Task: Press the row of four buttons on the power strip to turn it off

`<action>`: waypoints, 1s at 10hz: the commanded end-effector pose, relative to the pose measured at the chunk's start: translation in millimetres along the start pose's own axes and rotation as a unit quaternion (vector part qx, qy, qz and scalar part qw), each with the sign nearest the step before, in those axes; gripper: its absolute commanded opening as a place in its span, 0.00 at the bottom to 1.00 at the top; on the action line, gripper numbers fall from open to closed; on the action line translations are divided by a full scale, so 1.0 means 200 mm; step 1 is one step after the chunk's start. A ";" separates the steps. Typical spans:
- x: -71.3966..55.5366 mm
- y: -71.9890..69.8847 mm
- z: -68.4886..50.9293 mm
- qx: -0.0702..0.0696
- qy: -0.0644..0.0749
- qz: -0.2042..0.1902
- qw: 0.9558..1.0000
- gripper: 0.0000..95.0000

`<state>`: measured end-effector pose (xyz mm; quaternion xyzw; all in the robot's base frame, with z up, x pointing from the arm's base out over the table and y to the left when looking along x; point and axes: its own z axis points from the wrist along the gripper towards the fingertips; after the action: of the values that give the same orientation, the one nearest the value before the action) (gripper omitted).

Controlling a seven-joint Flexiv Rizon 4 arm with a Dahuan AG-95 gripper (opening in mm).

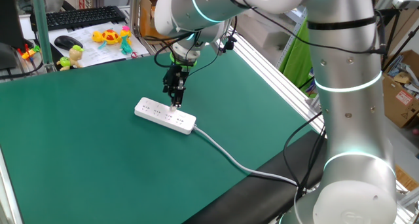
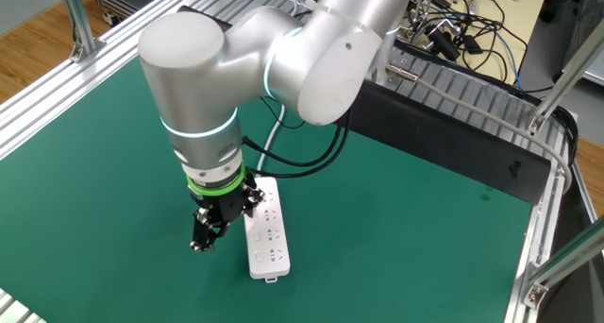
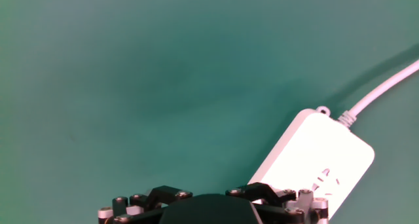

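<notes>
The white power strip [image 1: 165, 116] lies flat on the green mat, its thick white cable [image 1: 229, 157] trailing toward the near right edge. My black gripper [image 1: 175, 93] hangs straight down over the strip's middle, one fingertip at or just above its top. From the other side, the gripper [image 2: 223, 223] stands open astride the power strip's [image 2: 268, 236] left edge, one finger over the mat. The row of four buttons [image 2: 256, 238] shows only as faint small squares. The hand view catches the strip's cable end [image 3: 314, 155]. Nothing is between the fingers.
A black keyboard [image 1: 78, 18], a mouse [image 1: 67, 42] and small toys [image 1: 111, 37] sit at the back left. An aluminium rail [image 1: 275, 70] runs along the mat's right side. Loose cables [image 2: 453, 25] lie on the bench behind.
</notes>
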<state>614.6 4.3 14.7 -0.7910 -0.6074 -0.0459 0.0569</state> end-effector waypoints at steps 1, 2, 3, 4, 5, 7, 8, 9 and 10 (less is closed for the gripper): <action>0.02 0.00 0.01 -0.003 -0.005 0.003 1.000 1.00; 0.02 0.01 0.03 -0.005 -0.009 0.002 1.000 1.00; 0.02 0.01 0.04 -0.005 -0.008 0.000 1.000 1.00; 0.02 0.02 0.03 -0.005 -0.008 0.001 1.000 1.00; 0.00 0.03 0.03 -0.004 -0.003 0.001 1.000 1.00; -0.02 0.04 0.05 -0.002 0.006 0.007 1.000 1.00; -0.02 0.04 0.06 -0.002 0.006 0.007 1.000 1.00; -0.02 0.04 0.06 -0.002 0.006 0.007 1.000 1.00; -0.02 0.04 0.06 -0.001 0.005 0.008 1.000 1.00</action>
<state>622.2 -0.1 5.0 -0.7956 -0.6007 -0.0501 0.0609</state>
